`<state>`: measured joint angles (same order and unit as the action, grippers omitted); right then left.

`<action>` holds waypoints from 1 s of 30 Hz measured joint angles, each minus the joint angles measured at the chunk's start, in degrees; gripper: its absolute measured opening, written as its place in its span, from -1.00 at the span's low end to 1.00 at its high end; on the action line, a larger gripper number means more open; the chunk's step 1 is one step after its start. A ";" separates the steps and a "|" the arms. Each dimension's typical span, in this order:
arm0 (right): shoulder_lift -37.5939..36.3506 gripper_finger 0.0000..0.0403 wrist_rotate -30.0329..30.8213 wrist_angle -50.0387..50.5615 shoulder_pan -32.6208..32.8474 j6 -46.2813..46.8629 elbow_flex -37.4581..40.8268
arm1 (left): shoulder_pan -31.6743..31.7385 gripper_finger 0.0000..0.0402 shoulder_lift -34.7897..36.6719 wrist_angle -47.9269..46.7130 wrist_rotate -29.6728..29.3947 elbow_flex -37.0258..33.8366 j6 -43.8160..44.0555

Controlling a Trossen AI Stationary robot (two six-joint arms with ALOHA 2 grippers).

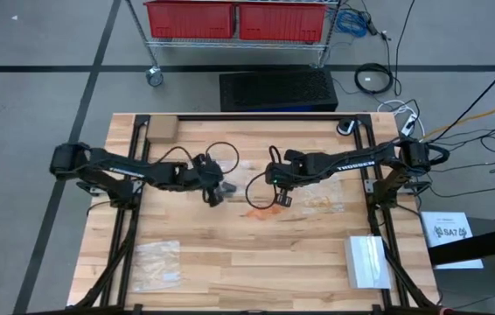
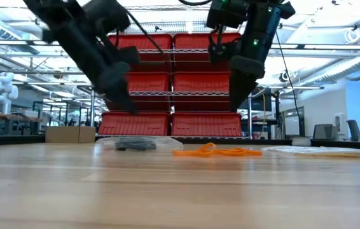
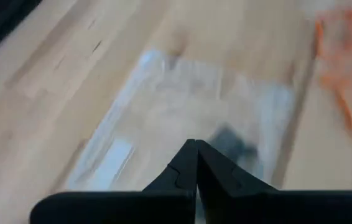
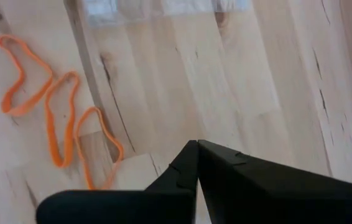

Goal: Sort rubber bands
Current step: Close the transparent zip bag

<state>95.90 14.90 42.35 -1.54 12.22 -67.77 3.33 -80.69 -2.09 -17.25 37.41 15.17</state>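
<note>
Orange rubber bands [image 4: 58, 118] lie beside the closed right claw [image 4: 197, 144].

Grey floor [image 1: 38, 52] w/ dark stripes. Wire shelving rack [image 2: 173, 95] behind table, red bins [image 1: 191, 17]. Black mat [image 1: 278, 89] nearby. Overhead ceiling lights.

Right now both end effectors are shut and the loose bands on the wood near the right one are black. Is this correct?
Not quite: the colour is wrong. The loose rubber bands on the wood are orange, as the right wrist view shows. The rest holds: the left end effector and the right end effector are both shut.
</note>
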 joint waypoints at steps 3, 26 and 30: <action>0.00 -1.00 0.22 -0.38 0.17 0.41 0.00 | 0.86 -0.98 -4.82 6.20 0.02 -1.12 6.55; 0.00 -1.00 1.75 -0.22 0.15 0.21 0.00 | -7.97 -0.98 -3.38 -24.50 -8.75 -1.19 22.15; 0.00 -1.00 1.75 -0.25 0.15 0.19 0.00 | -10.47 -0.98 -1.52 -25.68 -9.36 -2.24 24.10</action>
<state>95.90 16.64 42.10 -1.39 12.41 -67.77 -7.13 -82.22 -27.77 -26.61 35.17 39.27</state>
